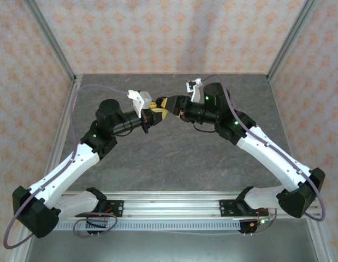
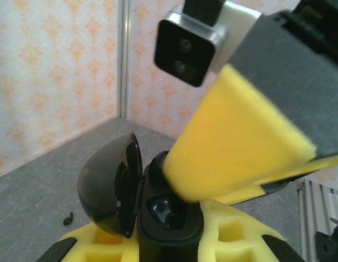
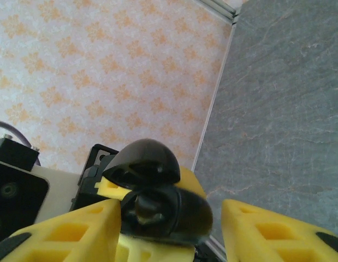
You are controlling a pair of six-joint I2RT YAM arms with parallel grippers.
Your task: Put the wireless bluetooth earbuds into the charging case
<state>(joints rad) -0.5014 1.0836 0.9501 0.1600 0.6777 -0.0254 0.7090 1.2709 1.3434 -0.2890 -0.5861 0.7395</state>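
A black, glossy charging case was held between the yellow padded fingers of the left gripper, which was closed narrowly on the case's lower body. The case was kept upright, and its domed lid was swung open to the left of the body. The open well was pressed from above right by one yellow finger of the right gripper. Whether an earbud lay in that well could not be told.

From the right wrist, the jaws of the right gripper were seen standing apart. The case sat between them, close against the left-hand finger, with a gap left to the other one.

Just beyond the left gripper, a small dark speck lay on the grey table. Farther off, the patterned wall was seen behind both grippers.
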